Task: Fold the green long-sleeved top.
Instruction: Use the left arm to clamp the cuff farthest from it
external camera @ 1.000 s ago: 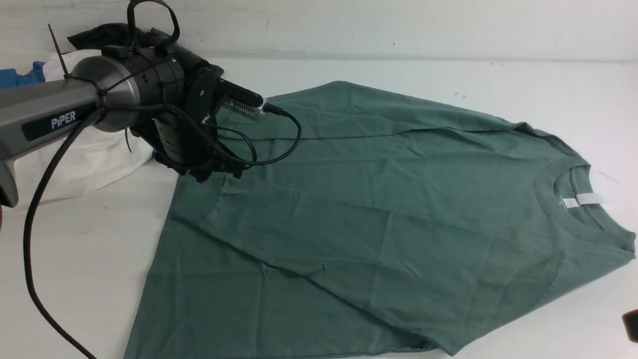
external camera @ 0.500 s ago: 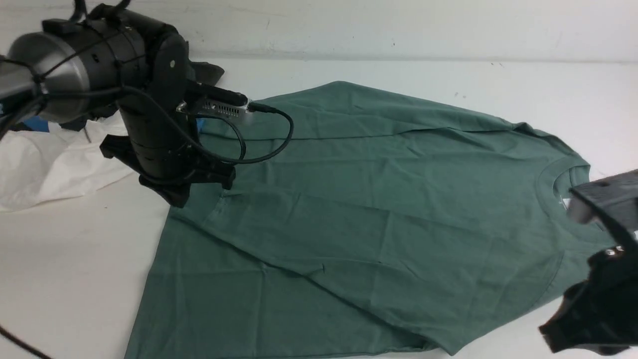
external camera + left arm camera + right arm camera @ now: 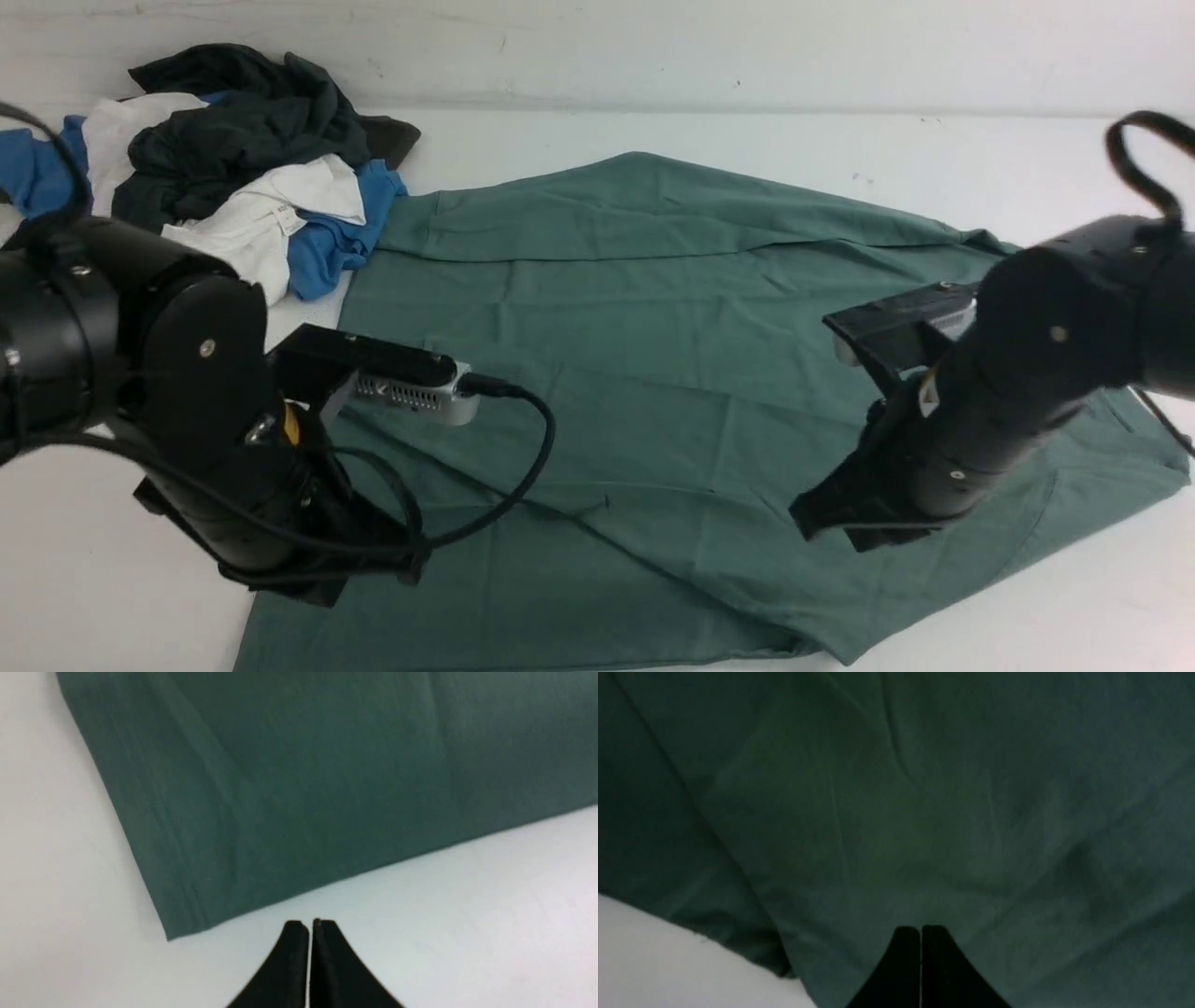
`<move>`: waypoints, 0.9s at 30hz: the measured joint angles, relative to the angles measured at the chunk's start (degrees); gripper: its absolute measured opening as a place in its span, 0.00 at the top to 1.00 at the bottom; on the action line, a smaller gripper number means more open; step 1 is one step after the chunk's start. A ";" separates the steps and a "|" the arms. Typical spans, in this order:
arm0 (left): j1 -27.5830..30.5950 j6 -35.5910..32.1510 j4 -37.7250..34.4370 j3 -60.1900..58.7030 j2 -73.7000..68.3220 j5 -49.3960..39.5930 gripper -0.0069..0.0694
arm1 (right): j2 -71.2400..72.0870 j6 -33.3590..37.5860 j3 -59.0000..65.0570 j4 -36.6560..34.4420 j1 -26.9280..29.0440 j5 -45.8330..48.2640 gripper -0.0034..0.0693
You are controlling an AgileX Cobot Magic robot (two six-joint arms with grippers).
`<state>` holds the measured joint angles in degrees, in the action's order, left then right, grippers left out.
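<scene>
A heap of dark, white and blue clothes [image 3: 243, 159] sits far left on the white table [image 3: 75, 607], by the pale wall [image 3: 653, 47]. The left gripper [image 3: 308, 924], closed and empty, hangs beside the hem corner of the green long-sleeved top [image 3: 653, 327], spread flat mid-table. The right gripper [image 3: 920, 927], also closed and empty, hovers over its cloth

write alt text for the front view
A green long-sleeved top lies spread out on a white table, with the left gripper low by its left edge and the right gripper above its right half. A pile of dark, white and blue clothes sits at the far left.
</scene>
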<state>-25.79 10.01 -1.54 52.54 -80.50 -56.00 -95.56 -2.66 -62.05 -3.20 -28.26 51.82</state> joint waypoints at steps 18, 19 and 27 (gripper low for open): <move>-1.09 1.36 -1.89 -2.11 19.10 -4.77 0.91 | -9.86 0.00 1.02 -0.02 -0.17 -1.91 0.95; -1.09 1.43 -1.89 -2.11 19.37 -5.07 0.91 | -9.40 0.00 1.80 -0.02 -0.17 -2.55 0.95; -1.09 1.73 -1.89 -2.11 19.61 -5.46 0.91 | -3.81 0.00 11.77 -0.37 -0.18 -10.05 0.96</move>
<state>-26.88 11.74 -3.43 50.43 -60.89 -61.46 -99.37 -2.66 -50.27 -3.57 -28.44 41.77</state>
